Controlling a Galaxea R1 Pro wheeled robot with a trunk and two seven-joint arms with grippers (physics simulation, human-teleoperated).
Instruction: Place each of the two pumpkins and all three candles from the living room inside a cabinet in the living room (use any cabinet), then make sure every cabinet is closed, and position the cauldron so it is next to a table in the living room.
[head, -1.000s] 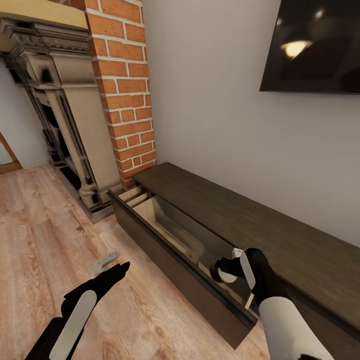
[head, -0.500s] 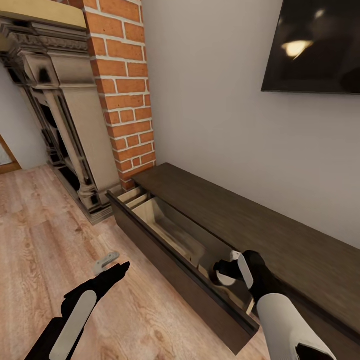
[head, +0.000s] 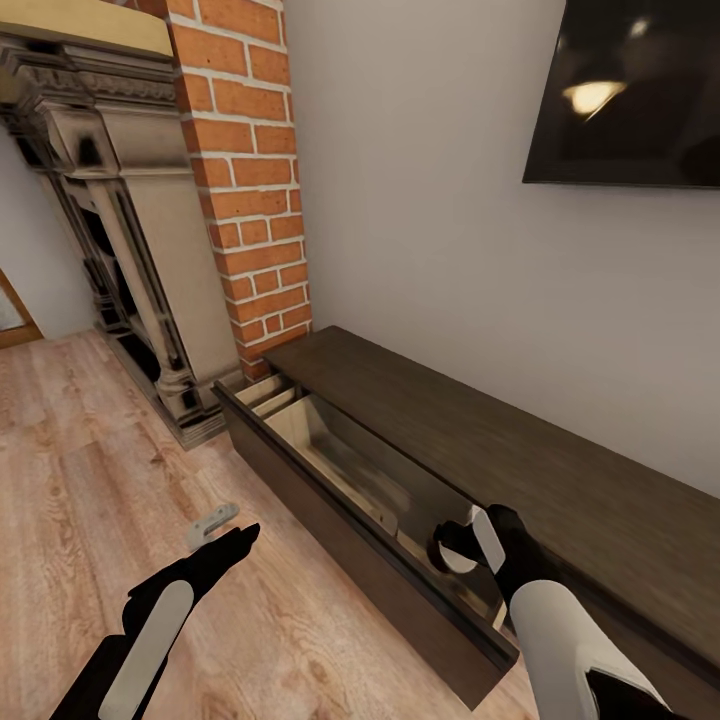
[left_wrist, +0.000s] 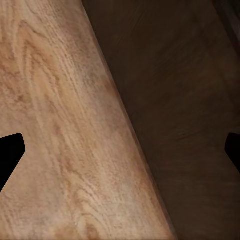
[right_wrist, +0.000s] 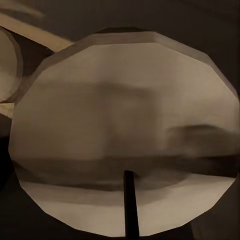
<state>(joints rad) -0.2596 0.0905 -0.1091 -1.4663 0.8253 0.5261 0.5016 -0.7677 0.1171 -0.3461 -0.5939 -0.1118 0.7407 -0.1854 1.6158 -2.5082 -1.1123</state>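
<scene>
**Candle held over the open drawer**

At the left, the left claw (head: 228, 537) hovered over the wood floor (head: 90, 470), its fingers spread apart and holding nothing; the left wrist view showed floorboards beside the dark front of the cabinet (head: 470, 450). A small pale bracket-like piece (head: 212, 522) visible just beyond it was part of the claw itself.

Toward the middle, the cabinet's drawer (head: 340, 460) stood pulled out, its pale interior open upward and running along the wall.

At the right, the right claw (head: 455, 550) was clamped on a candle (right_wrist: 125, 135), a squat cream cylinder whose round face looked straight into the wrist camera. It hung inside the drawer's near end, with the drawer floor directly beneath. Part of another pale, rounded object (right_wrist: 7, 67), possibly a second candle, sat beside it in the drawer. Judging from this, the release needed only a short lowering by the right arm, clearly the nearer one.
</scene>
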